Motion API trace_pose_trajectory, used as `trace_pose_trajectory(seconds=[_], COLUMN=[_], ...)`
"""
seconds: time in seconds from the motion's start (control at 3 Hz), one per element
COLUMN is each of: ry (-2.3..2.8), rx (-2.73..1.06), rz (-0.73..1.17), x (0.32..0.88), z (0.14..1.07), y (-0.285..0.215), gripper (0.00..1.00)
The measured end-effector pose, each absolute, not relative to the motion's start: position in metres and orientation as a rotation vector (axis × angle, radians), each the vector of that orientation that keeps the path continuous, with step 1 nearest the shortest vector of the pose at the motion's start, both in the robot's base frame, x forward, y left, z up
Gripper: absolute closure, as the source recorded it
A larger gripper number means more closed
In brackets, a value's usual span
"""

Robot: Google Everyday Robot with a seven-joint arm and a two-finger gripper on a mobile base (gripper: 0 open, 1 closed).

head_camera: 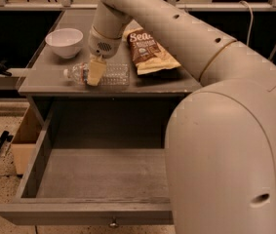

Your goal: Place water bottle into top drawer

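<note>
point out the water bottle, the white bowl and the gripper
water bottle (114, 75), camera view, on its clear ribbed body, right of the gripper
white bowl (64, 49), camera view, on its outer wall facing the camera
gripper (94, 73), camera view, on its pale tip, down at the water bottle near the neck end

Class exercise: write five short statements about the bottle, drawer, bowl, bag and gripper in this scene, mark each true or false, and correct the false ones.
1. The bottle lies on its side on the table. True.
2. The drawer is shut. False: it is pulled open below the table.
3. The gripper is down at the bottle, over the table. True.
4. The bowl sits in the drawer. False: it stands on the table, behind the bottle.
5. A snack bag lies on the table. True.
</note>
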State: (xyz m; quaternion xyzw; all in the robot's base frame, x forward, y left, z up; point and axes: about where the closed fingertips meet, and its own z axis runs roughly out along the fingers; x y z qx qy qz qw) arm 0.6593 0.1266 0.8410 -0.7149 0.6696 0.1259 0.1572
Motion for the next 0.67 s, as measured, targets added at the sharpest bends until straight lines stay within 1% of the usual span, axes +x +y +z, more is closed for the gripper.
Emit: trace_pose_trajectory(seconds=[0.33,0.67], ry=[1.920,1.930], rx=[-2.046,-2.047], rz=[0.357,0.350], x=[0.6577,0.6542], z=[0.8410,0.8411], y=[0.1247,0.1206], gripper=[1.00,1.00])
